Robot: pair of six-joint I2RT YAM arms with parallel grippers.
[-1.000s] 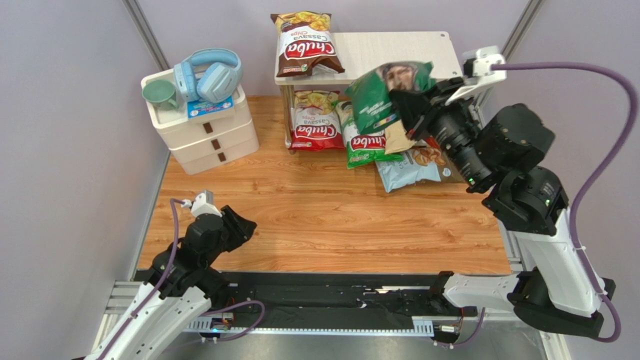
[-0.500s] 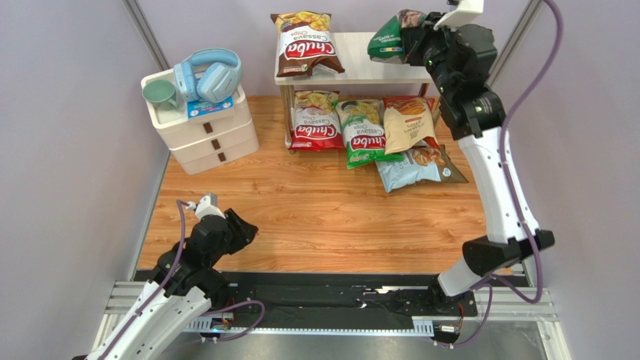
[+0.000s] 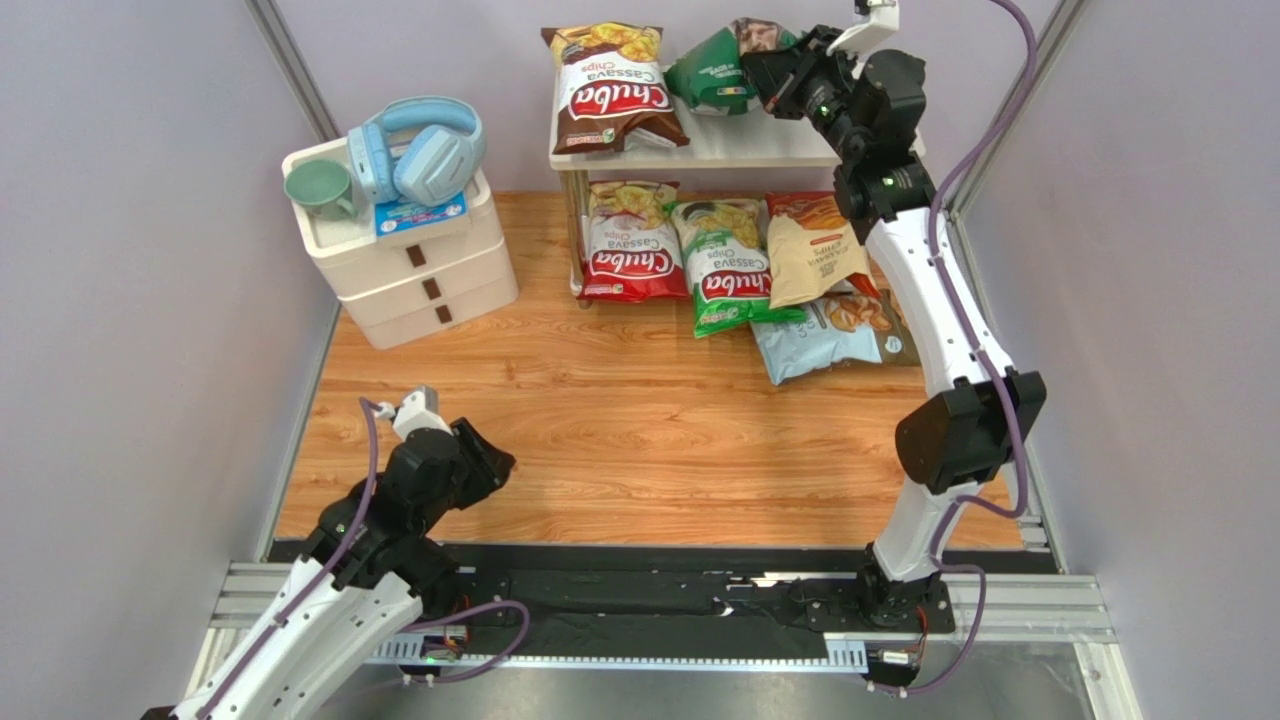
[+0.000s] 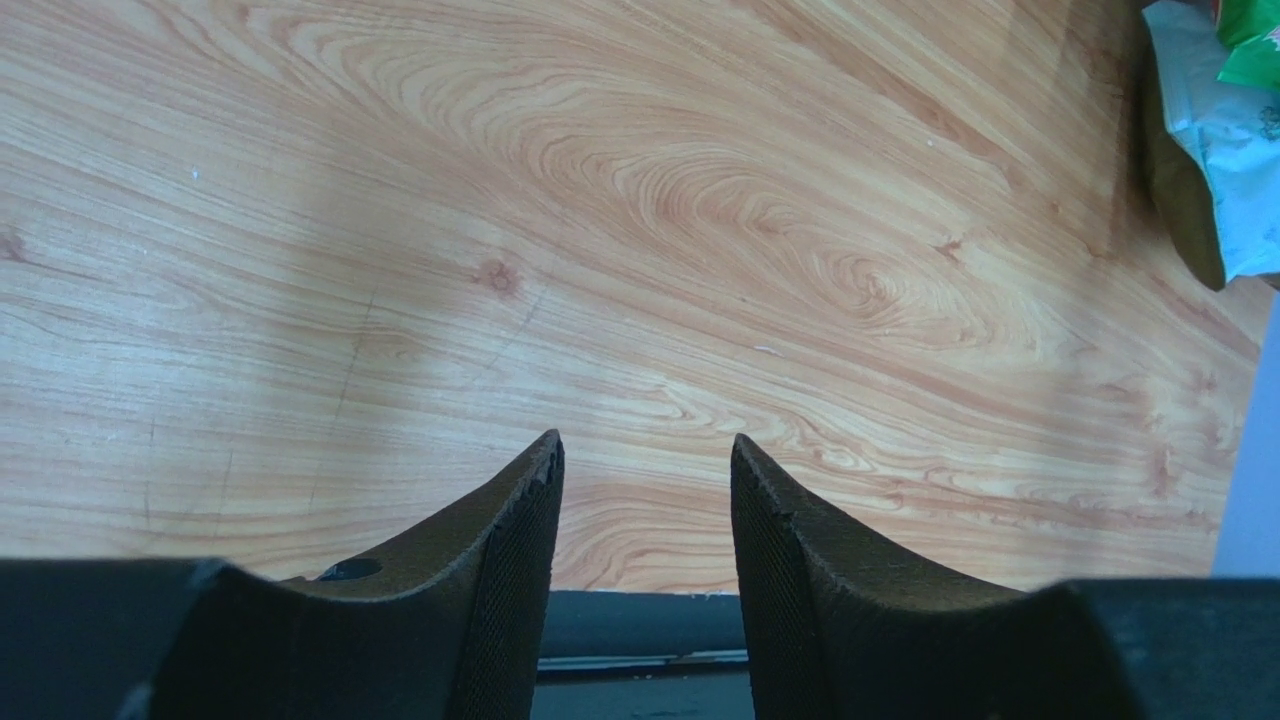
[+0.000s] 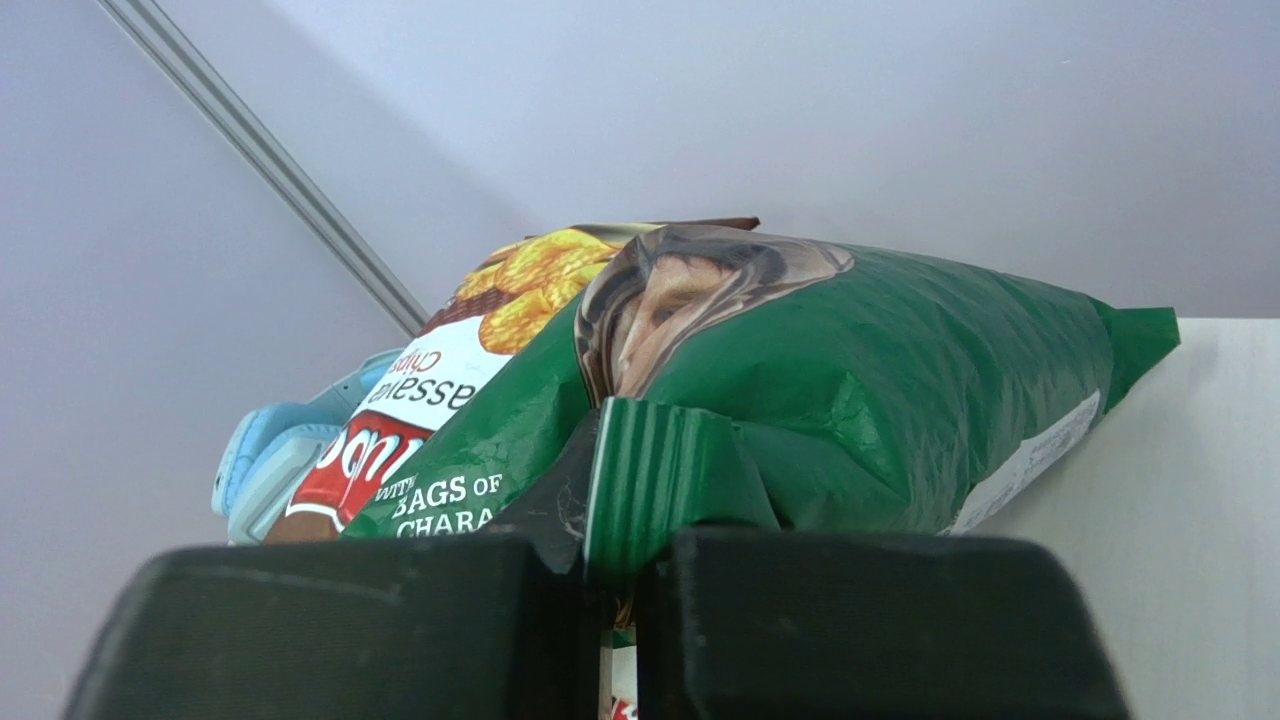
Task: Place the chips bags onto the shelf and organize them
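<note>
My right gripper [image 3: 775, 72] is shut on the crimped end of the dark green bag with a man's face [image 3: 718, 75], holding it over the shelf's top board [image 3: 766, 138]; the bag takes up the middle of the right wrist view [image 5: 842, 398]. The brown Chuba bag [image 3: 609, 90] lies on the top board's left side. The red Chuba bag [image 3: 631, 240], green Chuba bag [image 3: 726, 267] and cream-orange bag [image 3: 812, 248] lean at the lower tier. The light blue bag [image 3: 827, 333] lies on the table in front. My left gripper [image 3: 489, 455] is open and empty over bare wood [image 4: 642, 465].
A white three-drawer unit [image 3: 413, 263] stands at the back left with blue headphones [image 3: 421, 147] and a green cup [image 3: 320, 186] on top. Grey walls close in both sides and the back. The light blue bag's corner shows in the left wrist view [image 4: 1217, 135].
My right arm has carried the dark green bag in from the front of the shelf and leftward over the top board, toward the brown bag. The left arm has barely moved.
</note>
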